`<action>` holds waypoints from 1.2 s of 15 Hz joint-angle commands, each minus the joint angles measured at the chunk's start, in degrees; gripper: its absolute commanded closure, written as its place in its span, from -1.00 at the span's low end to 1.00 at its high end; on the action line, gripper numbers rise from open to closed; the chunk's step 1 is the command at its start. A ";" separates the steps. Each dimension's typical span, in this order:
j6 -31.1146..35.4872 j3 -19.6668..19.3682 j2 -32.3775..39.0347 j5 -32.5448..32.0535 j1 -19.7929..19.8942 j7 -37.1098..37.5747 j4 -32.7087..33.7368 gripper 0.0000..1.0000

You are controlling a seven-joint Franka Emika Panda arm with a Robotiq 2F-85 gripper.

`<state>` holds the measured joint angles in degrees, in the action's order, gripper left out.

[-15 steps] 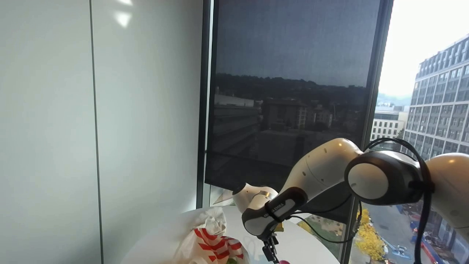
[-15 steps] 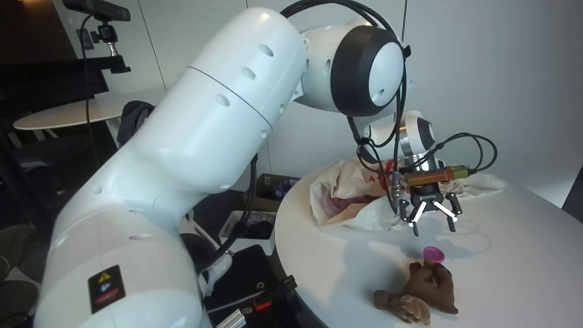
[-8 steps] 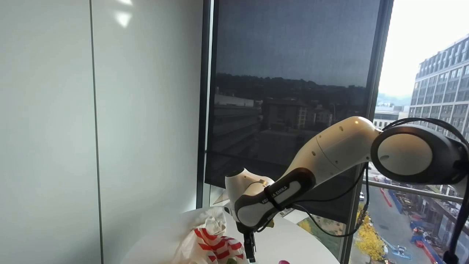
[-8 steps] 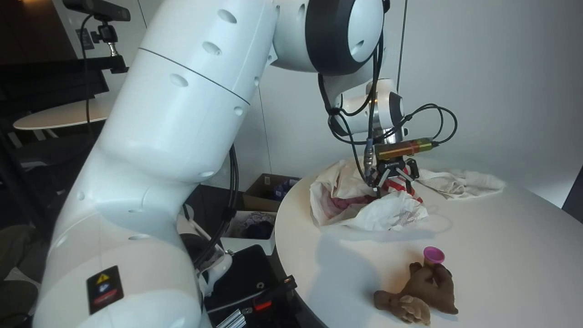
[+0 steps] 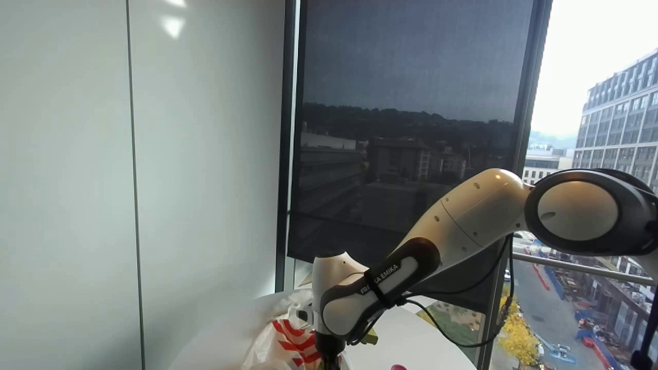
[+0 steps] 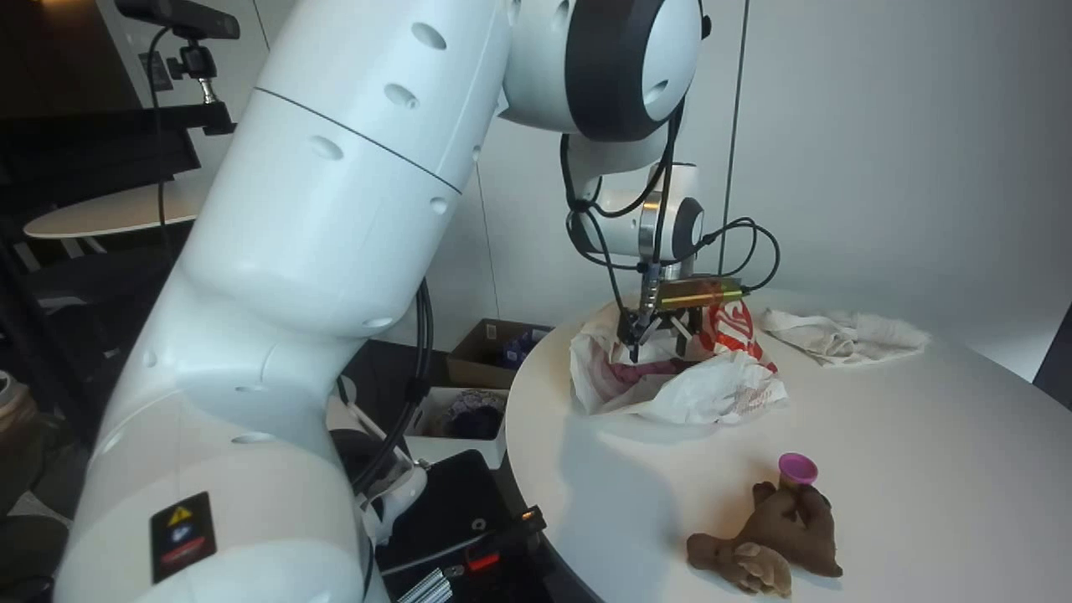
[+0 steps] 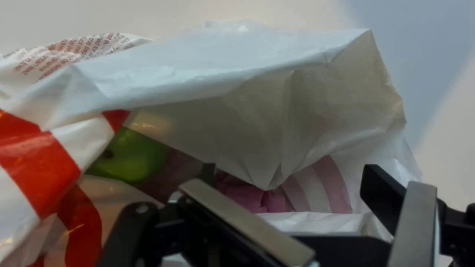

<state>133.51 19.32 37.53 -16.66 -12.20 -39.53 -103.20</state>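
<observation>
1. Gripper (image 6: 662, 350) spreads its jaws wide; whether they touch the red-striped plastic bag (image 6: 685, 397), I cannot tell.
2. In an exterior view, the bag lies at its 6 o'clock.
3. In the wrist view, pink contents (image 7: 252, 197) show between its fingers (image 7: 415, 222).

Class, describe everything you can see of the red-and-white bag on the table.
The bag is thin, crumpled and white, with red bands and small printed text; it looks like plastic. It lies slumped on the white table, its mouth gaping. A green object and a pink object show inside. The spread fingers are at its mouth; whether they touch it is unclear.
</observation>
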 commanded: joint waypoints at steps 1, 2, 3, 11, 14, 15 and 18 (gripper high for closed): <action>4.04 0.32 2.46 3.34 0.15 -1.19 2.23 -1.00; 3.63 0.44 2.86 4.53 0.39 -0.86 2.82 -1.00; 3.02 0.49 2.68 5.62 0.72 -0.59 2.74 -1.00; 3.43 -1.67 5.56 5.46 -1.09 3.72 3.51 -1.00; 5.09 -1.92 7.82 5.00 -1.29 5.55 5.97 -1.00; 5.90 -1.80 8.64 5.28 -1.18 6.18 7.17 -1.00; 8.85 -3.85 11.01 4.58 -2.23 11.92 10.93 -1.00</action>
<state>139.94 17.56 45.83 -12.22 -12.76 -32.07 -96.95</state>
